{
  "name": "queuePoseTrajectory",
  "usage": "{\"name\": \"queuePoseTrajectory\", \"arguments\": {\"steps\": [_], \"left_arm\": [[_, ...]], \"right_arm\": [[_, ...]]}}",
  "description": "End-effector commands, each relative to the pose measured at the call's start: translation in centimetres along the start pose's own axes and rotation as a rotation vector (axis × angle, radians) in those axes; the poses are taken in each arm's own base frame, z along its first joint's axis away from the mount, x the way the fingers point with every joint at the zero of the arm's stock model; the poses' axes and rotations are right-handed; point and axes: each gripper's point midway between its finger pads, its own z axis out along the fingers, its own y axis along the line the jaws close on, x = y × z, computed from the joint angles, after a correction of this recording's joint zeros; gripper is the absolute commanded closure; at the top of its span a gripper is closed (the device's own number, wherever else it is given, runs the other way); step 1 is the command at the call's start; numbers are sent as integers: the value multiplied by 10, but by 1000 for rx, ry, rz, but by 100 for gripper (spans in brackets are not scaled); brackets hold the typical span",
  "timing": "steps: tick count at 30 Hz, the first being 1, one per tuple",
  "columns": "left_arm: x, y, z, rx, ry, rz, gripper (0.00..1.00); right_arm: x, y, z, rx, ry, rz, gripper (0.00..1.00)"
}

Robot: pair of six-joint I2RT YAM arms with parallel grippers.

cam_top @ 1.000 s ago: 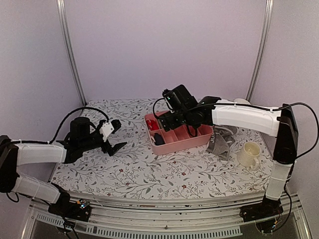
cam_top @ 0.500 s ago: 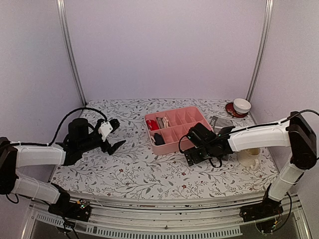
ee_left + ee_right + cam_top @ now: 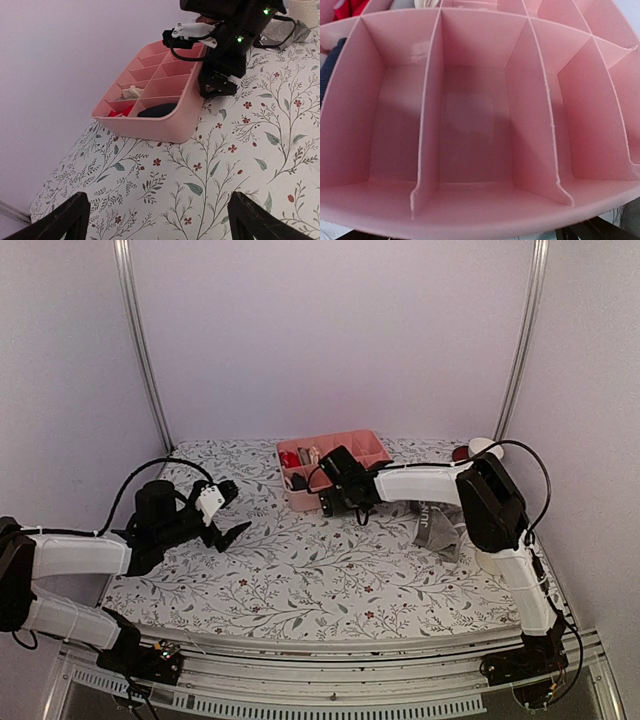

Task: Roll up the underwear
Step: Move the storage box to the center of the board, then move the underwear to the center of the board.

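The left hand (image 3: 236, 512) hangs wide open and empty above the counter (image 3: 300, 580). The right hand (image 3: 335, 500), equally spread, grips nothing against the pink divided tray (image 3: 170, 125). The grey underwear (image 3: 440, 528) lies crumpled right of the tray.

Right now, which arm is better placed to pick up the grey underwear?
Right, probably. The underwear lies beside the right arm; its open right gripper sits at the pink tray. The left gripper hovers far across the table.

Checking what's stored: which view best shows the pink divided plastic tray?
Left wrist: most of the pink tray, with red, dark and pale items inside. Top view: smaller, partly behind the right arm. Right wrist: mostly empty compartments, close up.
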Motion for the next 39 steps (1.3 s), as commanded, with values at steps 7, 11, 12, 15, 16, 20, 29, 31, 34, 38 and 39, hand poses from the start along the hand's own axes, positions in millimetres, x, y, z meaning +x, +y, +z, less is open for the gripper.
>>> {"name": "queuePoseTrajectory", "arguments": {"steps": [7,11,12,15,16,20,29,31,34,38,39], "left_arm": [[-6,4,-3,-23,-31,7,2],[-5,2,-2,-14,-30,7,2],[-4,2,-2,-12,-28,6,1],[-5,2,-2,-10,-30,6,1],[-6,1,-3,-8,-33,7,1],[-9,-2,-6,4,-50,10,2],[-5,-6,-3,22,-43,11,1],[-4,-6,-2,23,-39,11,2],[-2,-7,0,27,-34,12,2],[-1,-7,0,25,-31,18,1],[-1,-6,0,24,-30,20,1]], "right_arm": [[-101,24,27,-118,-209,64,1],[-109,9,-37,-137,-224,54,1],[-102,0,-51,-122,-217,47,1],[-66,-33,-81,-73,-168,49,1],[-51,-45,-86,-48,-151,57,1],[24,-102,-88,133,-37,61,1],[109,-127,-79,174,123,60,1],[123,-115,-75,105,165,56,6],[138,-113,-73,84,205,37,9],[154,-122,-72,120,232,15,15],[158,-122,-72,117,240,13,16]]}}
